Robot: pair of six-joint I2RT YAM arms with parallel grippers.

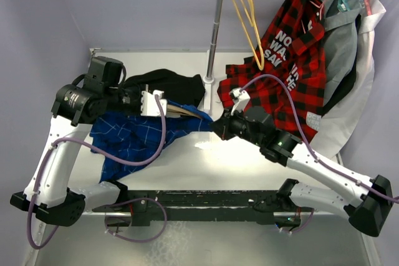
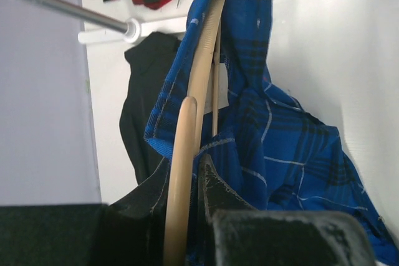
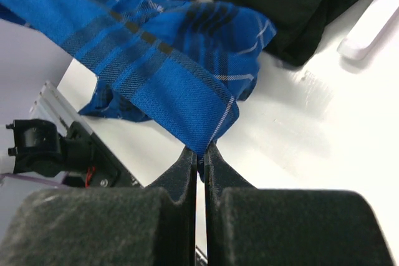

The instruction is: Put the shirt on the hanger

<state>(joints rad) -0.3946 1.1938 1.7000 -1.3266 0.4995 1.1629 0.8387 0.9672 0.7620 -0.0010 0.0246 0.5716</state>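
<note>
The blue checked shirt (image 1: 134, 138) lies bunched at the table's left and stretches right between my grippers. My left gripper (image 1: 163, 105) is shut on the tan hanger (image 2: 187, 147), whose arm runs up inside the shirt (image 2: 280, 147); part of it shows as a tan bar (image 1: 187, 111). My right gripper (image 1: 216, 124) is shut on a fold of the shirt's edge (image 3: 181, 101), pinched at the fingertips (image 3: 201, 157) well above the table.
A black garment (image 1: 168, 85) lies behind the shirt. A rack pole (image 1: 214, 29) stands at the back with a spare yellow hanger (image 1: 246, 17), a red plaid shirt (image 1: 290, 60) and grey clothes (image 1: 346, 48). A black rail (image 1: 206, 207) lines the near edge.
</note>
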